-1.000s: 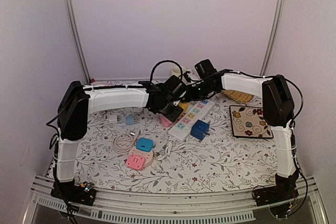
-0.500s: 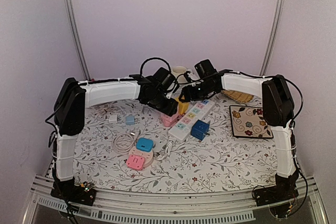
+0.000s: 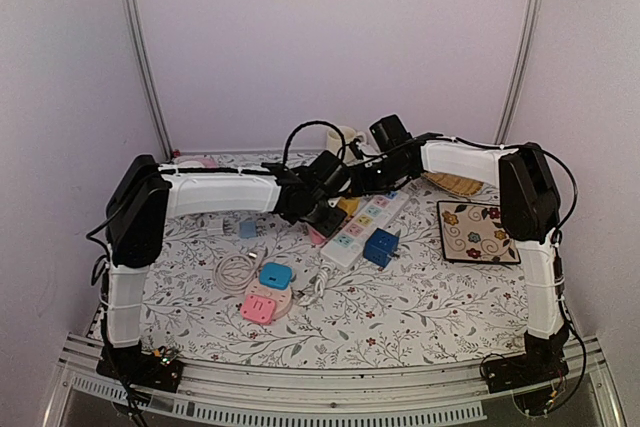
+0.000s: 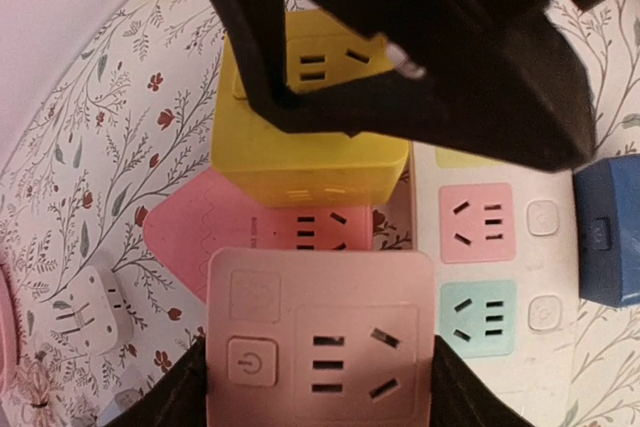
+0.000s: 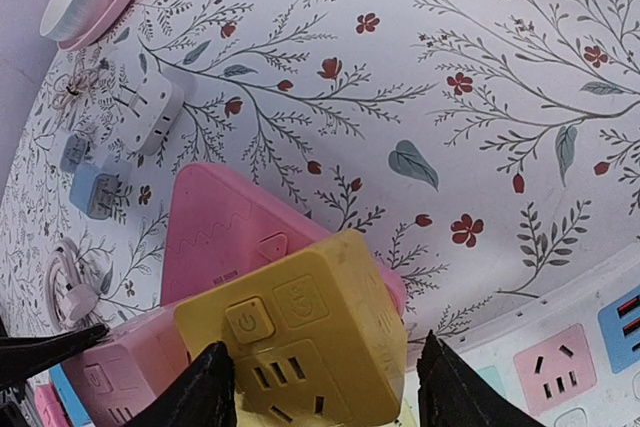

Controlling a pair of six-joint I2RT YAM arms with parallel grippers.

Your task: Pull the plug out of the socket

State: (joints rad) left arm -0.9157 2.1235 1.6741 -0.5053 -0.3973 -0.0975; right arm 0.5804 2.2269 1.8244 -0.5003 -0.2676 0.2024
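Two cube adapters are held apart, with a gap between them. Our left gripper (image 4: 320, 397) clamps the pink cube (image 4: 320, 337) at the bottom centre of the left wrist view. The yellow cube (image 4: 300, 167) lies straight above it in that frame, so the pair's long axis runs bottom to top. Our right gripper (image 5: 330, 392) is closed around the yellow cube, low in its own view. We judge the two are apart along that line.
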